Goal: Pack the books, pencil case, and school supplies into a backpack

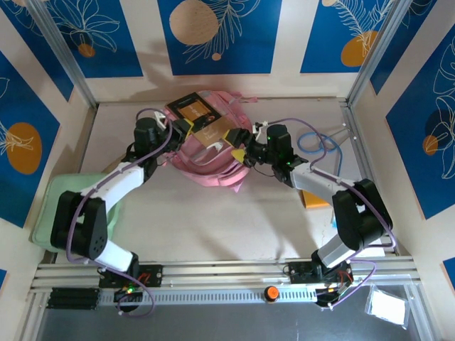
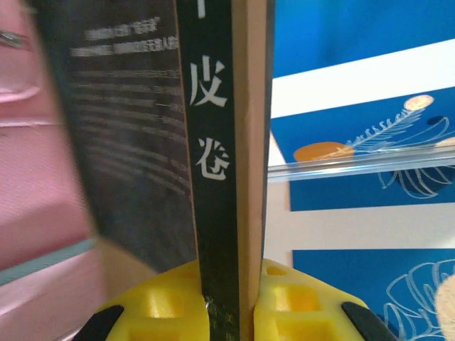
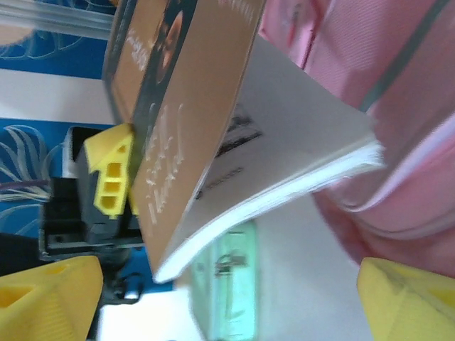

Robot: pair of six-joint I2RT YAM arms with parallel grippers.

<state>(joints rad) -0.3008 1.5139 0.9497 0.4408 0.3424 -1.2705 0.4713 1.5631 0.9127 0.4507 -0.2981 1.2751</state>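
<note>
Insertion of the brown book (image 1: pixel 197 116) into the backpack (image 1: pixel 213 170) is judged to be the step in hand. The book lies at upper centre of the top view, over the pink backpack. Whether any part of it is inside the bag cannot be told.

The left gripper (image 1: pixel 181 128) is clamped on the book at its spine; in the left wrist view its yellow fingers (image 2: pixel 153 309) press the dark spine from both sides at the bottom of the frame. The right gripper (image 1: pixel 240 152) has its jaws wide apart and holds nothing. In the right wrist view its fingertips (image 3: pixel 43 302) sit at the lower corners of the frame, with the book's sagging page edge above and between them.

Recommended: the right gripper should steady the loose page edge or hold the bag's mouth wide while the left feeds the book in without twisting. Risk noted: pages catching on the fabric rim.

Pose: both arms reach to the upper centre of the top view. The forearms converge on the bag from left and right, and the wrists are turned inward to face each other.
</note>
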